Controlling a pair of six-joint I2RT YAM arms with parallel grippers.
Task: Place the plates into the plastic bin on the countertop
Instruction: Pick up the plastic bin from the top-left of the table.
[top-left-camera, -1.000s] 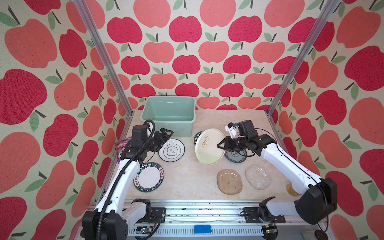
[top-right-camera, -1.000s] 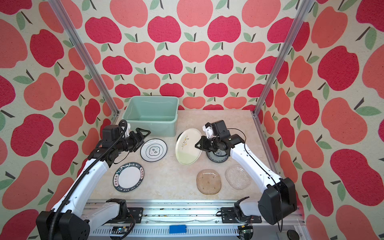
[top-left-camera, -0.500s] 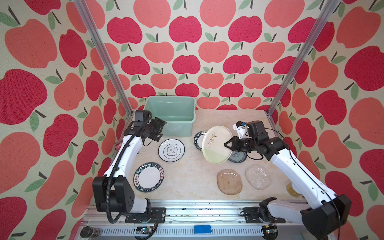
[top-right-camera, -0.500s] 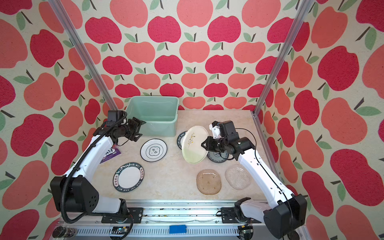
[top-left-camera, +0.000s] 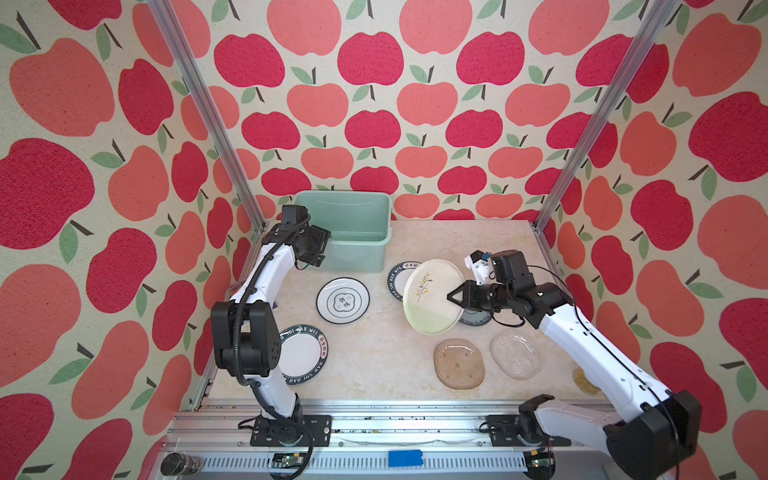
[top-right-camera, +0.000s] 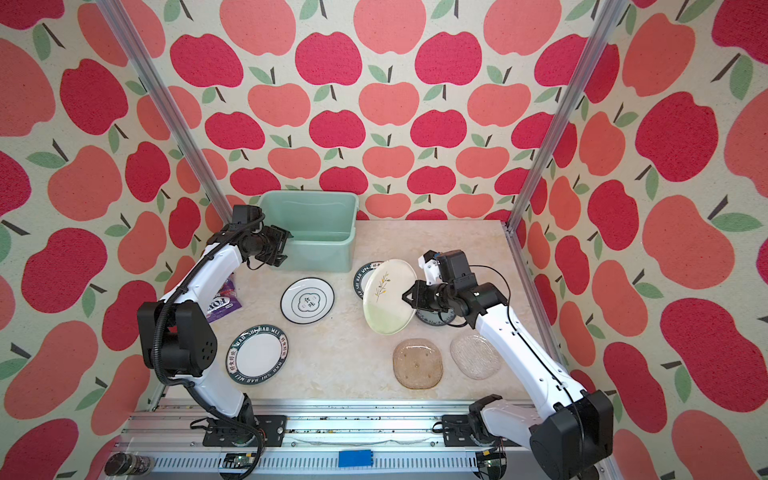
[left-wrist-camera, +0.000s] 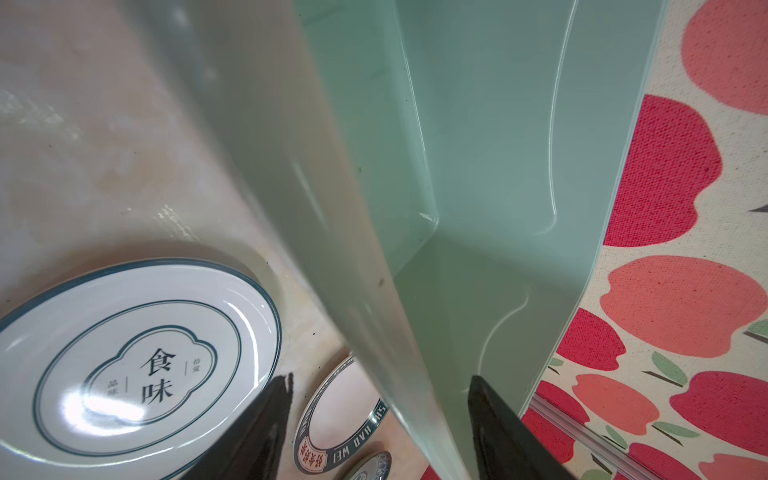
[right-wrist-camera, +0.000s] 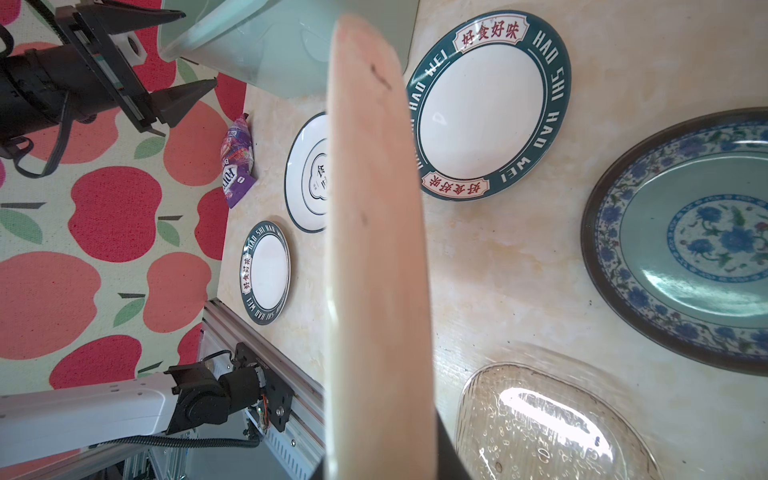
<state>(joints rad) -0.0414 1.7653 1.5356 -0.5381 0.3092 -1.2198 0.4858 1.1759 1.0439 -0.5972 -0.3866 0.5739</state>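
Observation:
My right gripper (top-left-camera: 455, 299) is shut on the rim of the large pale-green leaf-sprig plate (top-left-camera: 432, 299), which hangs tilted above the countertop (top-left-camera: 374, 365); the right wrist view shows that plate (right-wrist-camera: 374, 249) edge-on. My left gripper (top-left-camera: 322, 245) stands open at the near-left corner of the mint-green plastic bin (top-left-camera: 353, 255), its fingers either side of the bin wall (left-wrist-camera: 399, 332). Flat on the countertop lie the emblem plate (top-left-camera: 343, 300), two lettered-rim plates (top-left-camera: 303, 353) (top-left-camera: 397, 278), the teal floral plate (right-wrist-camera: 685, 241), the tan squarish plate (top-left-camera: 459, 363) and the clear glass plate (top-left-camera: 515, 354).
A purple candy bag (top-right-camera: 222, 301) lies by the left wall under the left arm. A yellow can (top-left-camera: 584, 380) sits at the right edge beneath the right arm. Aluminium rails (top-left-camera: 374, 409) frame the front, and apple-patterned walls close in the other sides.
My left gripper has swung from above the emblem plate back to the bin's corner, and its jaws have narrowed. The right gripper has shifted slightly right with the leaf-sprig plate.

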